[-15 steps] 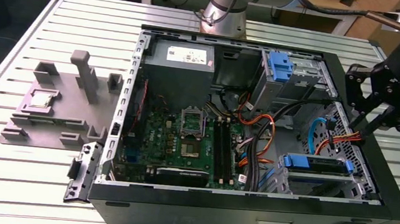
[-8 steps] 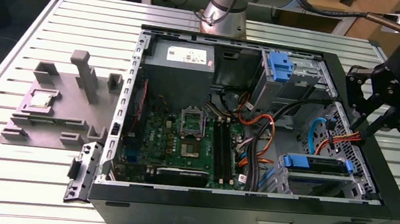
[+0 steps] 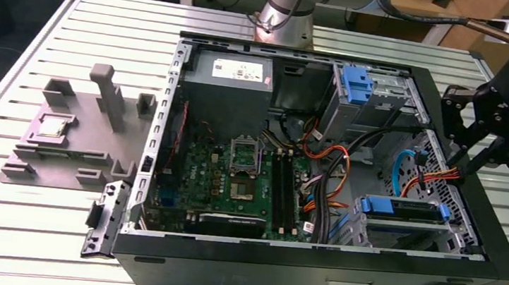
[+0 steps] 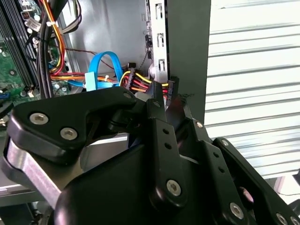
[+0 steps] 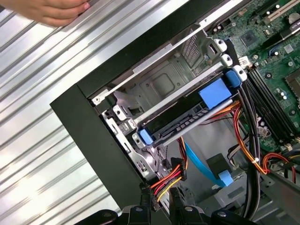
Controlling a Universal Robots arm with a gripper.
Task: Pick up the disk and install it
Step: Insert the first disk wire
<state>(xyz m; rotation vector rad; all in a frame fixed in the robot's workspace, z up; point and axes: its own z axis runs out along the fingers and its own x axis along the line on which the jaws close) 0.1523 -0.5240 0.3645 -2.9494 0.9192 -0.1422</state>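
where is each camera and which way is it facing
Exterior view: high up, facing the arm, looking down into the open case; the gripper is at the view's right.
First wrist view: on the arm, looking past the gripper at the case corner and the disk in its bay; a hand lies on the table.
Second wrist view: on the arm, looking over the gripper at the cables.
Both wrist views share the cables.

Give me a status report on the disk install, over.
Gripper at power cables by case wall. Disk sits in drive bay, blue carrier on. Hand on table outside case.
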